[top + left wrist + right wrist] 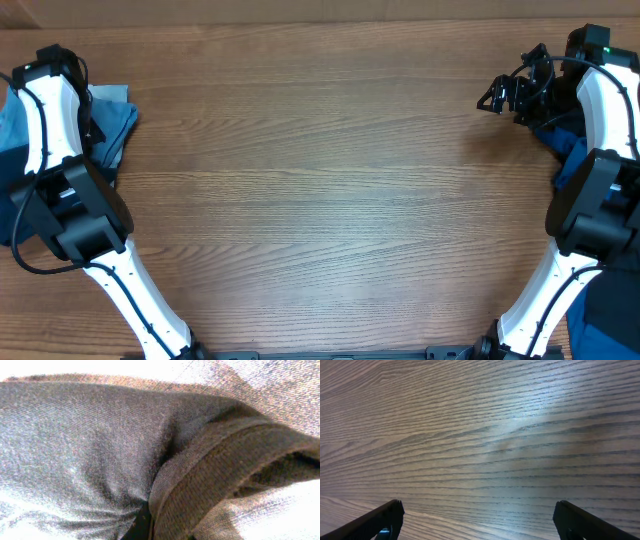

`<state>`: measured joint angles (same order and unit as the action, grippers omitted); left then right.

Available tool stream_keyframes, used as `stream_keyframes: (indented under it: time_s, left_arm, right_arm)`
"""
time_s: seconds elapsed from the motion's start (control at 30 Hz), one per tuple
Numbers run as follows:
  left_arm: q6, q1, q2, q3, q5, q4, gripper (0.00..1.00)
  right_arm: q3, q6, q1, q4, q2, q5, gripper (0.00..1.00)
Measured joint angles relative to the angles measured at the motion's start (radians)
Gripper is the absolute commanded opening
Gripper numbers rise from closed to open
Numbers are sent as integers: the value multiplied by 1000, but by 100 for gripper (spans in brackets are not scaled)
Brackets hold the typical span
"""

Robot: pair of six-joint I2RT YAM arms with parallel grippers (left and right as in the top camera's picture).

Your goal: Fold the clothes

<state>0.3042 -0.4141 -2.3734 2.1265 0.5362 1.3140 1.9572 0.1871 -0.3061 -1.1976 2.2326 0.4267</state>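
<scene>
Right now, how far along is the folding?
Done: nothing visibly folded; no garment lies out on the table. In hand: the left claw is shut in the blue pile, with fabric bunching toward it, apparently a first pick. The right claw is open over bare wood. Left: pull a garment out, spread it, fold it; the right-side pile looks untouched.

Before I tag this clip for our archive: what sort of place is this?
Probably a robotics lab workbench set up for laundry: a wood-grain table, two white-and-black robot arms, clothes heaped at both side edges.
</scene>
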Motion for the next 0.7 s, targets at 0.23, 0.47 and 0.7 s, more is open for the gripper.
stream_keyframes:
  time_s: [0.23,0.47,0.7]
  left_arm:
    - [11,-1,-2,157,-8,48,4]
    - [22,-10,-2,209,-16,77,9]
    - [18,-18,-2,204,-17,179,64]
  right_arm:
    - [0,0,0,0,0,0,100]
    - [0,0,0,0,0,0,100]
    - [0,0,0,0,0,0,100]
